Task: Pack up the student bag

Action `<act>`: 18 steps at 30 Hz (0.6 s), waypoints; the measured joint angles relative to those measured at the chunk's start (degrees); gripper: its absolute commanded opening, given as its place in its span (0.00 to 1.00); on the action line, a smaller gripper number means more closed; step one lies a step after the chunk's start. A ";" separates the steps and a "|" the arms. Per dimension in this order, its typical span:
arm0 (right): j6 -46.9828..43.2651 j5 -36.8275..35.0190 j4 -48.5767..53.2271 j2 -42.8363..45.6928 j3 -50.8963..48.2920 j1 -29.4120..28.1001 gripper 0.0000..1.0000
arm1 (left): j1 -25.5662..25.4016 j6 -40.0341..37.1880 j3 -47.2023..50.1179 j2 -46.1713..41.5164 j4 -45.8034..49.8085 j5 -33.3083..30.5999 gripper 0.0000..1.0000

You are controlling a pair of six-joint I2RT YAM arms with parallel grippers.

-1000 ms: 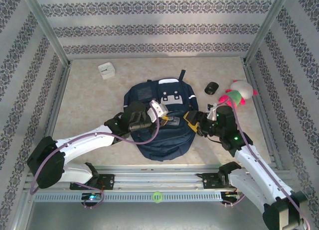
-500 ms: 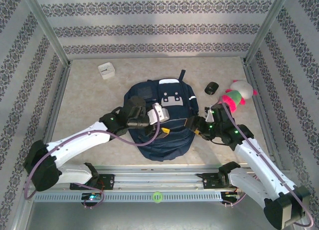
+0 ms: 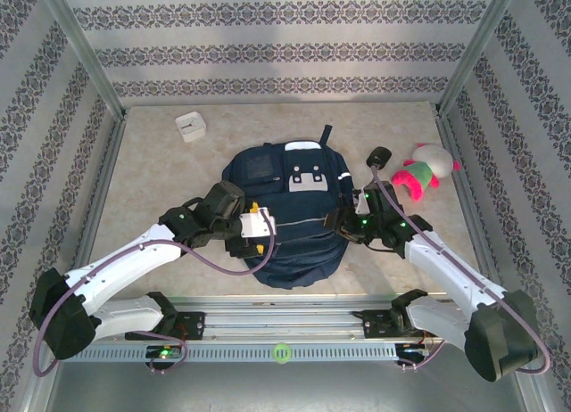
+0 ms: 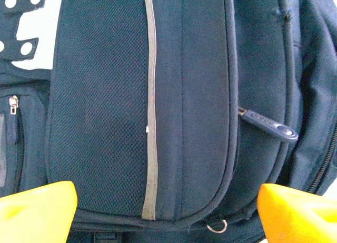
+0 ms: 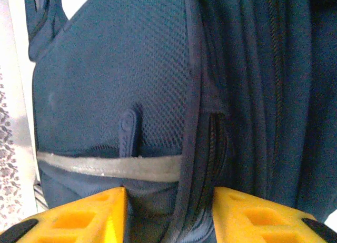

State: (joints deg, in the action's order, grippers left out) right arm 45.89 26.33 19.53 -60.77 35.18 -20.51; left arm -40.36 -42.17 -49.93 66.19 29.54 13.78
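Left gripper (image 4: 168, 206) has sprung wide open over student bag (image 3: 268, 167), holding nothing. Right gripper (image 5: 169, 201) half-closed astride zip (image 5: 213, 143); grip unclear.

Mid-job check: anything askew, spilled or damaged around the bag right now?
Nothing stands out. The student bag lies flat, front up, with no tear or spill visible. The plush toy, small black item and white box lie apart from it on the table.
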 measured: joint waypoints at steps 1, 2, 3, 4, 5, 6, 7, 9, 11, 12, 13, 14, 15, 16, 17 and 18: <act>-0.31 0.31 -0.85 -0.48 -0.02 0.90 0.43 | 0.00 -0.35 0.13 -0.02 -0.11 -0.31 0.88; -0.79 0.66 -2.01 -1.05 -0.02 1.86 0.43 | 0.00 -0.68 0.35 -0.04 -0.22 -0.59 0.88; -1.16 0.83 -2.95 -1.55 0.00 2.64 0.43 | 0.00 -1.01 0.55 -0.04 -0.26 -0.83 0.88; -1.64 1.14 -3.93 -2.23 0.00 3.58 0.44 | 0.00 -1.29 0.72 -0.02 -0.28 -1.05 0.88; -2.27 1.33 -4.63 -2.82 0.00 4.35 0.47 | 0.00 -1.57 0.87 -0.02 -0.31 -1.31 0.88; -2.75 1.60 -5.07 -3.21 0.00 4.96 0.48 | 0.00 -1.84 0.98 -0.02 -0.35 -1.46 0.88; -3.32 1.81 -5.40 -3.50 0.00 5.68 0.50 | 0.00 -2.25 1.01 0.07 -0.35 -1.66 0.88; -4.42 2.34 -5.42 -3.39 0.11 6.73 0.56 | 0.00 -2.82 1.01 0.48 -0.35 -1.64 0.88; -5.64 2.67 -4.76 -2.89 0.72 7.32 0.60 | 0.00 -3.23 1.01 1.27 -0.37 -1.46 0.88; -6.03 2.71 -4.33 -2.40 1.07 7.52 0.61 | 0.00 -3.45 1.01 1.60 -0.37 -1.27 0.88; -6.51 2.71 -3.69 -1.68 1.49 7.63 0.61 | 0.00 -3.69 1.01 1.97 -0.37 -0.87 0.88; -7.02 2.73 -3.10 -0.79 1.90 7.63 0.61 | -0.02 -3.96 1.01 2.34 -0.37 -0.52 0.89; -7.37 2.91 -2.60 -0.02 2.16 7.63 0.61 | -0.02 -4.17 1.01 2.67 -0.37 -0.37 0.89; -7.72 3.15 -2.12 1.07 2.38 7.61 0.61 | -0.02 -4.37 1.01 3.08 -0.37 -0.31 0.89; -8.13 3.26 -1.70 2.27 2.40 7.37 0.61 | -0.02 -4.46 1.01 3.52 -0.42 -0.28 0.89; -8.46 3.30 -1.25 3.21 2.40 6.99 0.61 | -0.02 -4.61 1.01 3.89 -0.55 -0.28 0.89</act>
State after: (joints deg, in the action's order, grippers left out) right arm 37.43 29.63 18.28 -57.56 37.58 -13.52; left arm -40.38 -46.78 -48.93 70.08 28.99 13.50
